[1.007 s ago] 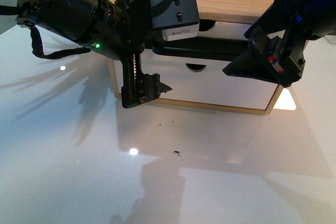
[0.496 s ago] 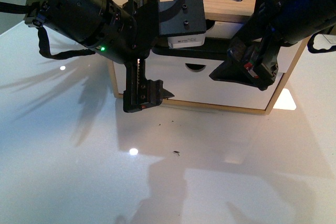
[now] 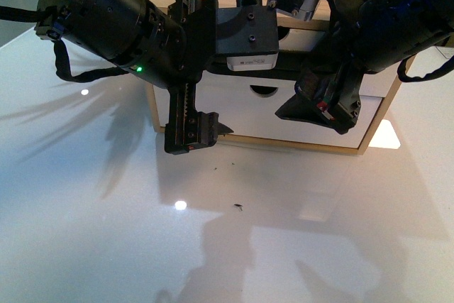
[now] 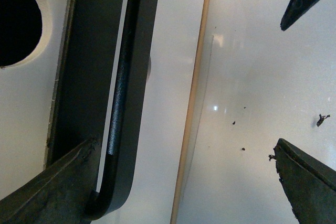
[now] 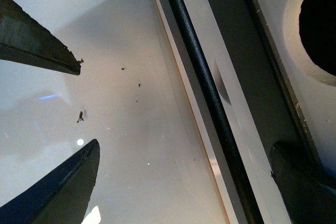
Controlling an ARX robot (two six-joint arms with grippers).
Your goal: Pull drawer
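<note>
Left wrist view gave the best look here. The left gripper (image 4: 186,142) was spread wide with nothing in it, one finger (image 4: 52,192) sitting over the black recess (image 4: 79,77) right by the rounded end of the bar handle (image 4: 118,93), the other out over the table (image 4: 252,77). The drawer (image 3: 248,115) sat at the far middle of the table, white front facing the robot and running down to the wooden base edge (image 4: 191,103). I couldn't tell how far out it was. The right gripper (image 5: 185,148) was wide open and empty too, in front of the right half of the drawer front. The bar crossed between its fingers in its own camera, but how close it really was I couldn't say. Pose-wise, the left arm reached in from the left across the front, wrist rolled so the finger rail stood vertical. The right arm came down from the far right, angled toward the near left. My take: this was the lining-up step. I'd get one finger properly behind the bar, pinch it square, then pull straight and level toward the near side. A crooked tug would probably jam the drawer or slide everything across that glossy table.
</note>
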